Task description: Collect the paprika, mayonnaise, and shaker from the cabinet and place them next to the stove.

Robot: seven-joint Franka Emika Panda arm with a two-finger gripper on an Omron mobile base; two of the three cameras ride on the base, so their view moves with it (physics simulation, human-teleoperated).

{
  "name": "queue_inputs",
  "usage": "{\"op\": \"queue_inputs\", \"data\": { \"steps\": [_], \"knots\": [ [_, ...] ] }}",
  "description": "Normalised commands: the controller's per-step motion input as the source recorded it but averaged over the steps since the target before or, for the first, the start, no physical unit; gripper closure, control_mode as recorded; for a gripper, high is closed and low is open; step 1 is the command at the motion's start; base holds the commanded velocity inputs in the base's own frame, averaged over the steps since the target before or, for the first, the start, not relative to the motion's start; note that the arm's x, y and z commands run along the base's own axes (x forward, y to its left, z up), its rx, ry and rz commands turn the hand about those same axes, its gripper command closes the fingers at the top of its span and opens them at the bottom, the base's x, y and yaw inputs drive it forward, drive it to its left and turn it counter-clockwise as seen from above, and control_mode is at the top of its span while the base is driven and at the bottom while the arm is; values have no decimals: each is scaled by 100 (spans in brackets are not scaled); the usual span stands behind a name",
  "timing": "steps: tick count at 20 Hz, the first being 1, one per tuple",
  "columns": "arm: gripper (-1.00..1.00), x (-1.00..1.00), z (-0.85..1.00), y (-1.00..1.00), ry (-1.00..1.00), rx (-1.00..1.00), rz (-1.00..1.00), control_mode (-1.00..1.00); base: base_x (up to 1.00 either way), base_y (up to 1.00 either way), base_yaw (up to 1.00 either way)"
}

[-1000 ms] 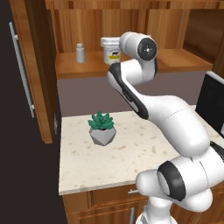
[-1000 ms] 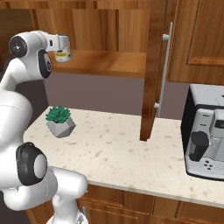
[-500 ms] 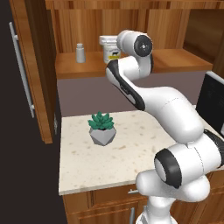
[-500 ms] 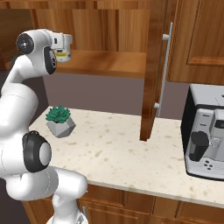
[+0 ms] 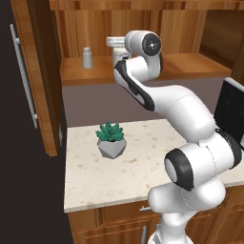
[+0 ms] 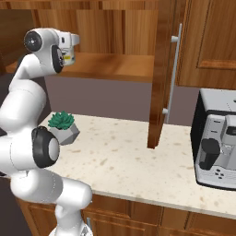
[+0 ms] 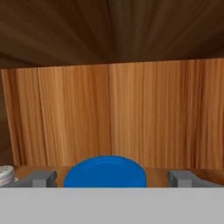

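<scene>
Mayonnaise (image 7: pixel 105 171) (blue lid) sits between wide-spread end effector (image 7: pixel 113 178) fingers; shaker (image 5: pixel 87 57) nearby.

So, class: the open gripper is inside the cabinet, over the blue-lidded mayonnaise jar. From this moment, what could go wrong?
1. The gripper straddles the mayonnaise near lid height; closing there may catch only the lid, so the jar could slip or tip.
2. The shaker stands on the same cabinet shelf, to one side; a sideways swing on withdrawal might knock it over.
3. The succulent pot sits on the counter below, where a dropped jar might land.
</scene>
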Motion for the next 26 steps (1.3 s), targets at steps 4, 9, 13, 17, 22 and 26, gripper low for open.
{"op": "queue_inputs", "data": {
  "steps": [4, 9, 13, 17, 22, 26],
  "knots": [
    [-100, 24, 0, 0, 2, 0, 0, -100, 0, 0, 0],
    [-100, 11, -10, 3, 2, 0, 0, -100, 0, 0, 0],
    [-100, 5, -22, 7, 2, 0, 0, -100, 0, 0, 0],
    [-100, 7, -23, 10, 3, 0, 0, -100, 0, 0, 0],
    [-100, 6, -11, 7, 1, 0, 0, -100, 0, 0, 0],
    [-100, 0, 0, 0, -3, -2, 0, -100, 0, 0, 0]
  ]
}}
